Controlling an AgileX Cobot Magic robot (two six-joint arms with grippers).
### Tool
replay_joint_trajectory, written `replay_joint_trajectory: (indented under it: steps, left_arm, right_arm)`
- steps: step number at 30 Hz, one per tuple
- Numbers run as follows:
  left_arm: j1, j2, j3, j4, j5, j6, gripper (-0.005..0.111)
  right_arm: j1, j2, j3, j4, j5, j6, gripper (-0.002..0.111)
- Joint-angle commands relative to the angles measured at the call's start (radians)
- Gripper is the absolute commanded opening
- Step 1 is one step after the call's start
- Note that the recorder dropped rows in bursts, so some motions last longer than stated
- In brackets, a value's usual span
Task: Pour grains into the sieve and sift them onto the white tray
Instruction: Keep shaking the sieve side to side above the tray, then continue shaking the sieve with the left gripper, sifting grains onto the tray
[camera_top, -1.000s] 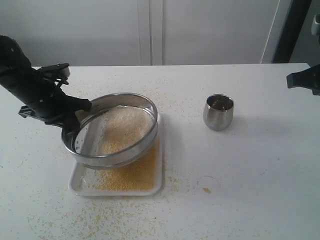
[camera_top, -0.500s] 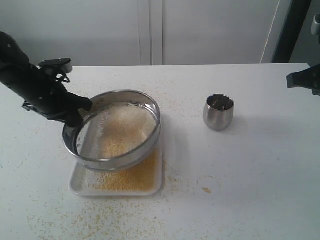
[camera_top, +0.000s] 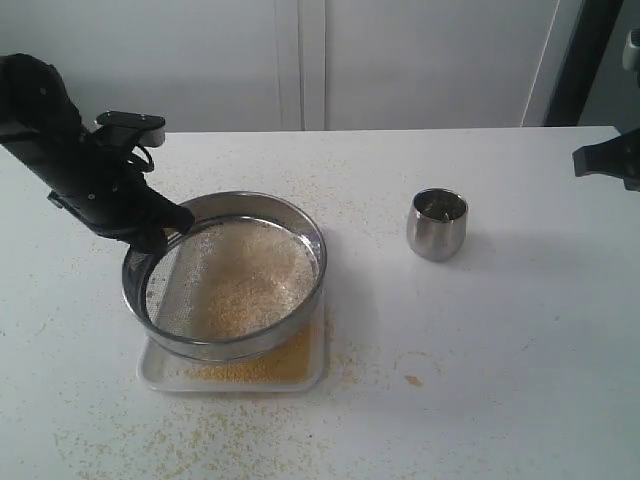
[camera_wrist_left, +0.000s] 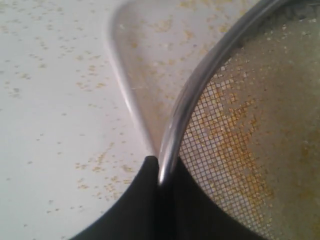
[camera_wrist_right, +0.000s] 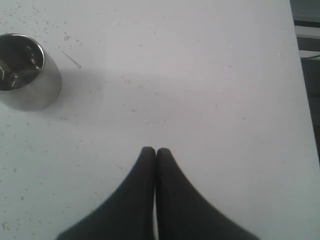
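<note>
Sieve (round steel, fine mesh) pinched at rim by left end effector.

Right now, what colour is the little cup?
Shiny silver. The cup shows best in the exterior view.

Little steel cup is sitting upright on the white table — well apart from the right claw, out ahead of it.

Golden-yellow grains, grey grid-mesh sieve, white tray, black left tool.
</note>
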Motion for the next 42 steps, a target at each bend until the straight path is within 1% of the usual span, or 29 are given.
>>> replay_joint_trajectory:
  steps: [1,3,6,7,8,11,13,14,16,17,19,20,22,23,24,25,26,27,28,29,32,33,36,37,38,39,41,42]
  left_arm:
    - [0.075,-0.037,-0.006,0.007,-0.014,-0.101,0.000]
    - [0.067,-0.039,-0.006,-0.042,-0.039,-0.063,0.000]
    - [0.009,-0.029,-0.006,-0.181,-0.083,0.059,0.000]
    - [0.007,-0.027,-0.006,-0.205,-0.083,0.086,0.000]
    - [0.010,-0.025,-0.006,-0.204,-0.081,0.094,0.000]
    - [0.078,-0.030,-0.006,-0.141,-0.025,0.091,0.000]
    - [0.114,-0.031,-0.006,-0.187,0.001,0.085,0.000]
    - [0.114,-0.031,-0.006,-0.224,0.003,0.107,0.000]
    - [0.079,-0.031,-0.006,-0.323,0.002,0.224,0.000]
    - [0.058,-0.031,-0.006,-0.342,0.004,0.277,0.000]
    - [0.048,-0.031,-0.006,-0.329,0.008,0.301,0.000]
    - [0.065,-0.031,-0.006,-0.322,0.006,0.297,0.000]
    - [0.125,-0.031,-0.006,-0.333,-0.003,0.267,0.000]
    - [0.150,-0.031,-0.006,-0.359,-0.003,0.236,0.000]
    - [0.159,-0.031,-0.006,-0.390,0.013,0.233,0.000]
    - [0.159,-0.031,-0.006,-0.421,0.045,0.272,0.000]
    - [0.146,-0.031,-0.006,-0.445,0.087,0.350,0.000]
    - [0.132,-0.031,-0.006,-0.445,0.118,0.435,0.000]
    - [0.119,-0.031,-0.006,-0.427,0.138,0.482,0.000]
    - [0.117,-0.025,-0.006,-0.391,0.126,0.453,0.000]
    - [0.153,-0.009,-0.006,-0.328,0.047,0.242,0.000]
    - [0.152,-0.007,-0.006,-0.328,0.057,0.241,0.000]
    - [0.112,-0.007,-0.006,-0.326,0.116,0.389,0.000]
    - [0.099,-0.007,-0.006,-0.316,0.114,0.435,0.000]
    - [0.094,-0.007,-0.006,-0.293,0.093,0.437,0.000]
    - [0.097,-0.007,-0.006,-0.272,0.061,0.391,0.000]
    - [0.121,-0.007,-0.006,-0.265,-0.006,0.169,0.000]
    - [0.116,-0.007,-0.006,-0.278,-0.003,0.160,0.000]
  right_arm:
    - [-0.003,-0.006,0.001,0.003,-0.013,0.004,0.000]
    - [-0.003,-0.006,0.001,0.003,-0.011,0.004,0.000]
    - [-0.003,-0.006,0.001,0.003,-0.011,0.004,0.000]
    - [-0.003,-0.006,0.001,0.003,-0.013,0.004,0.000]
    - [-0.003,-0.006,0.001,0.003,-0.013,0.004,0.000]
    - [-0.003,-0.006,0.001,0.003,-0.013,0.004,0.000]
    - [-0.003,-0.006,0.001,0.003,-0.013,0.004,0.000]
    - [-0.003,-0.006,0.001,0.003,-0.013,0.004,0.000]
    - [-0.003,-0.006,0.001,0.003,-0.013,0.004,0.000]
    - [-0.003,-0.006,0.001,0.003,-0.013,0.004,0.000]
    - [-0.003,-0.006,0.001,0.003,-0.013,0.004,0.000]
    - [-0.003,-0.006,0.001,0.003,-0.013,0.004,0.000]
    - [-0.003,-0.006,0.001,0.003,-0.013,0.004,0.000]
    - [-0.003,-0.006,0.001,0.003,-0.013,0.004,0.000]
    - [-0.003,-0.006,0.001,0.003,-0.013,0.004,0.000]
    - [-0.003,-0.006,0.001,0.003,-0.013,0.004,0.000]
    - [-0.003,-0.006,0.001,0.003,-0.013,0.004,0.000]
    - [-0.003,-0.006,0.001,0.003,-0.013,0.004,0.000]
    - [-0.003,-0.006,0.001,0.003,-0.013,0.004,0.000]
    - [-0.003,-0.006,0.001,0.003,-0.013,0.004,0.000]
    - [-0.003,-0.006,0.001,0.003,-0.013,0.004,0.000]
    - [-0.003,-0.006,0.001,0.003,-0.013,0.004,0.000]
    - [-0.003,-0.006,0.001,0.003,-0.013,0.004,0.000]
    - [-0.003,-0.006,0.001,0.003,-0.013,0.004,0.000]
    - [-0.003,-0.006,0.001,0.003,-0.013,0.004,0.000]
    - [-0.003,-0.006,0.001,0.003,-0.013,0.004,0.000]
    - [-0.003,-0.006,0.001,0.003,-0.013,0.004,0.000]
    - [-0.003,-0.006,0.001,0.003,-0.013,0.004,0.000]
